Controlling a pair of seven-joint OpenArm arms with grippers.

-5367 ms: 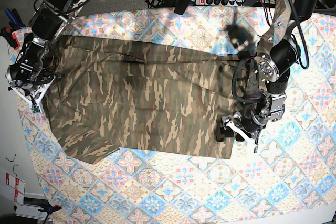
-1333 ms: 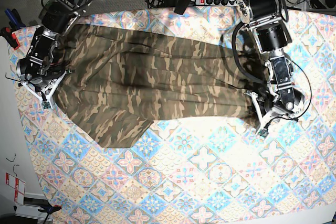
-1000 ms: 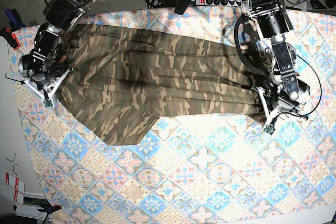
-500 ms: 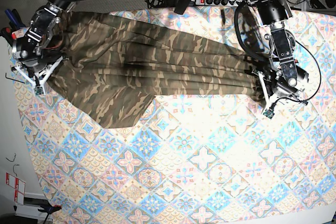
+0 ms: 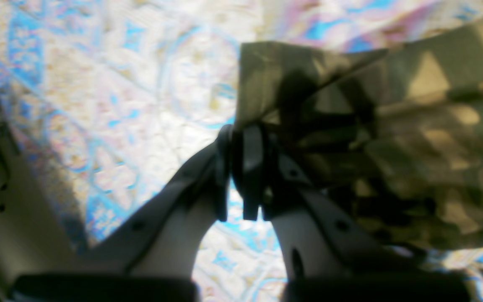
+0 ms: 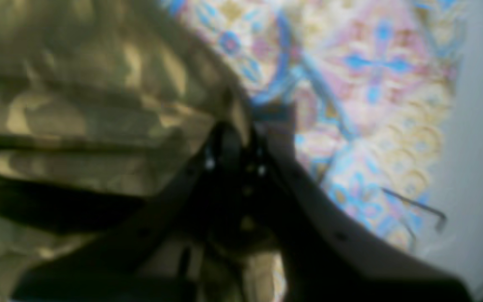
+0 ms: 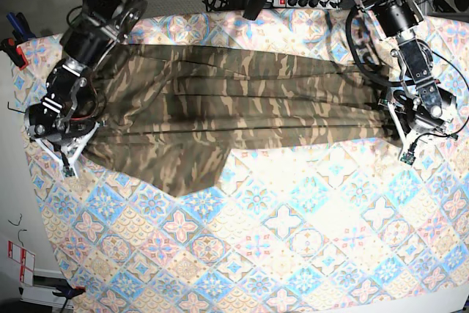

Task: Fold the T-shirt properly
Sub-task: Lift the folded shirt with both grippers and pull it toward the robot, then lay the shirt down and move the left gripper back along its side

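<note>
Base view: the T-shirt [image 7: 220,111] lies stretched across the patterned tablecloth [image 7: 293,240] on the bench. The left hand [image 7: 404,137] is closed on one end of the shirt; the right hand [image 7: 66,153] is closed on the opposite end.

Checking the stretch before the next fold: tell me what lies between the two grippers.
In the base view, only the T-shirt spans from the right gripper to the left gripper, pulled taut, each shut on an end, over the tablecloth.
</note>
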